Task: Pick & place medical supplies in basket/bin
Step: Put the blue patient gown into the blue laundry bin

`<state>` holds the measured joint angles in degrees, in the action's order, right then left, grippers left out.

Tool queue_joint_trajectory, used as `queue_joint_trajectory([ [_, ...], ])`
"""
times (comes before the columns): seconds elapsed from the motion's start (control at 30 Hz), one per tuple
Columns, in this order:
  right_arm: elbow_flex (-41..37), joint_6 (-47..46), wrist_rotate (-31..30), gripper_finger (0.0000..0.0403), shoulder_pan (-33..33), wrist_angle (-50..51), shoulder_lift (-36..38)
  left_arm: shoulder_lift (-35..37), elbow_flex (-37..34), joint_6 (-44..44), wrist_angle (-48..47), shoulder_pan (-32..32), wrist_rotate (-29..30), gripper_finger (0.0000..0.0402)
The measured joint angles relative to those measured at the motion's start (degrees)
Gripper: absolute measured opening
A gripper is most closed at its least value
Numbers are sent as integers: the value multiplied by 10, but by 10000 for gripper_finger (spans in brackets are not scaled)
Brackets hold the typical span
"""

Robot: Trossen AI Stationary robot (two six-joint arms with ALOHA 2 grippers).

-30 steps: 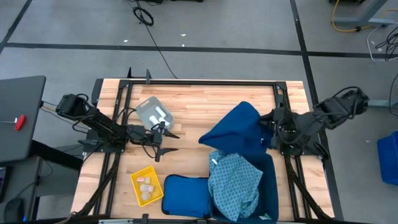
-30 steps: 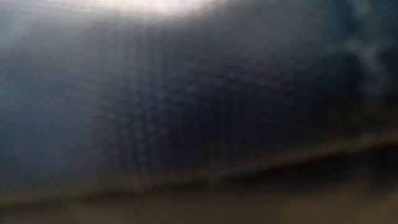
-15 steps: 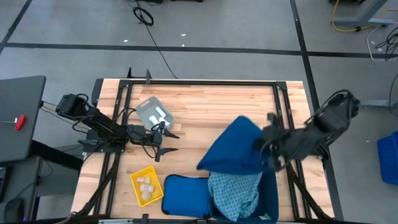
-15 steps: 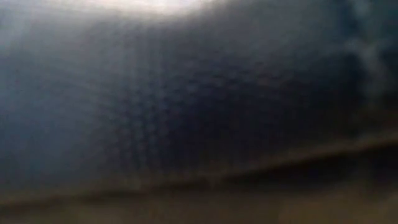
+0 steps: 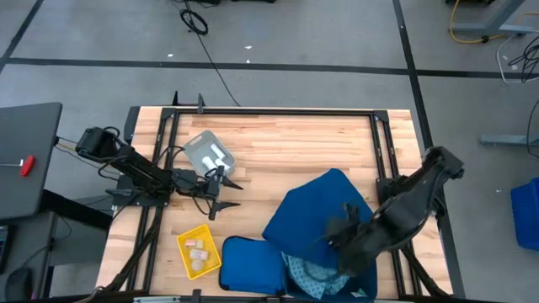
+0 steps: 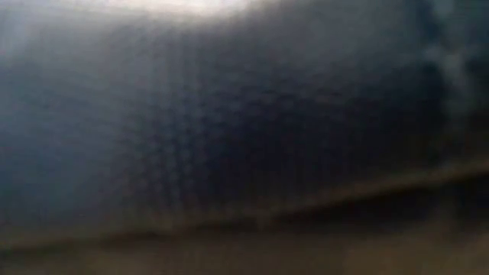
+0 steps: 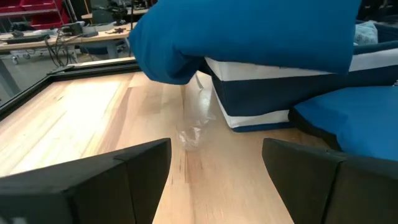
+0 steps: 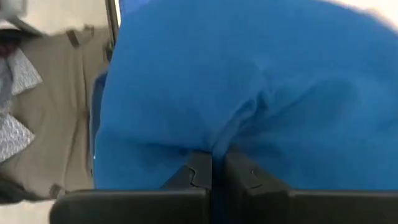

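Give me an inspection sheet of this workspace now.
Surface: wooden table, bare at the back.
Job's things: dark blue cloth draped over the dark blue bin; patterned cloth beneath; yellow basket holding packets; grey tray holding rolls.
Clutter: blue pad.
Grippers: right gripper shut on the dark blue cloth; left gripper open, empty, beside the tray.
Cables: black cable on the floor.
Surroundings: workbenches behind.
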<state>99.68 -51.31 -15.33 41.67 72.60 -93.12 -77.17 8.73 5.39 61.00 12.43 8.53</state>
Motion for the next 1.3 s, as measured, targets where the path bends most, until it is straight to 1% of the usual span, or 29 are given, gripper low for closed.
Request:
queue_joint_trajectory([
  [0.07,-3,-10,20,10,0,-5,-23,0,0,0,-1,0,-2,256],
  [0.17,-34,-12,40,10,-5,-44,-45,0,0,6,0,0,-2,256],
  [0.23,-69,-14,54,10,-12,-83,-52,0,0,8,1,0,-2,256],
  [0.33,-144,-14,73,10,-23,-159,-54,0,0,10,1,0,-7,256],
  [0.47,-266,-21,105,10,-36,-306,-54,0,0,10,2,0,-22,256],
  [0.67,-456,-72,153,10,-44,-547,-51,0,0,11,2,0,-28,256],
  [0.73,-505,-95,162,10,-44,-608,-50,0,0,12,2,0,-28,256],
  [0.83,-555,-116,175,10,-44,-680,-47,0,0,12,0,0,-28,256],
  [0.9,-572,-119,182,10,-45,-707,-46,0,0,12,0,0,-28,256],
  [1.07,-575,-105,200,10,-53,-714,-47,0,0,10,0,0,-28,256],
  [1.23,-550,-76,184,12,-51,-692,-51,0,0,9,-6,0,-28,256],
  [1.3,-535,-66,179,29,-51,-685,-54,0,0,9,-8,0,-28,256],
])
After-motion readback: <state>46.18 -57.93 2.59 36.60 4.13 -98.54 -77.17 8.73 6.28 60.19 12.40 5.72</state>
